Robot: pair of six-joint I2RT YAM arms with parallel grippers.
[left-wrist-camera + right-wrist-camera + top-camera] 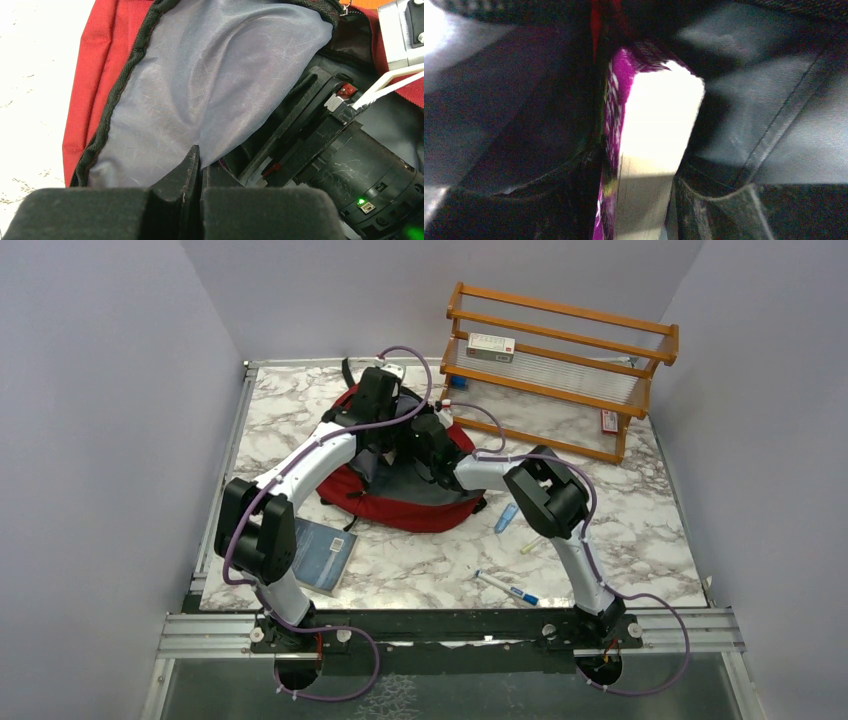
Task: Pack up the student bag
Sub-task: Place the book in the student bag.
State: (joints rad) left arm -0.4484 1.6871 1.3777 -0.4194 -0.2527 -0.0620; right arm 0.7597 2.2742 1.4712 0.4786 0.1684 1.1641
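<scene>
**Student bag, mouth open, both arms at work.** The student bag (400, 505), dark red w/ grey lining (200, 75), lies flat on the marble tabletop (620, 530), left of ctr and nr the far edge. Its long axis runs approx. from far edge to near edge, slanting a little rightward. The rounded red end faces the near edge. Black straps (347, 375) trail toward the far edge. The main compartment gapes upward, lining exposed.

The left end effector (200, 162) is clenched on the lining's rim, and the fabric rises taut from its fingertips. The right end effector (636, 170) is deep inside the bag, jaws either side of a purple-covered book (654, 115). The book stands on edge, white page block toward the wrist cam. Whether the jaws grip it or stand free of it can't be told. In the left wrist cam the right arm (360, 170), black w/ a green light lit, reaches into the opening beside the lining.

Just off the bag's right side lies a small blue item (506, 517). Closer to the near edge are a yellowish stick (530, 545) and a white-and-blue pen (508, 591). A blue notebook (325, 553) sits nr the near left corner, partly under the left arm. At the far right corner stands an orange wooden rack (560, 380), w/ a white-and-red box (491, 347) on its top shelf. A small red-and-white item (609, 421) sits at the right end of a lower shelf.
</scene>
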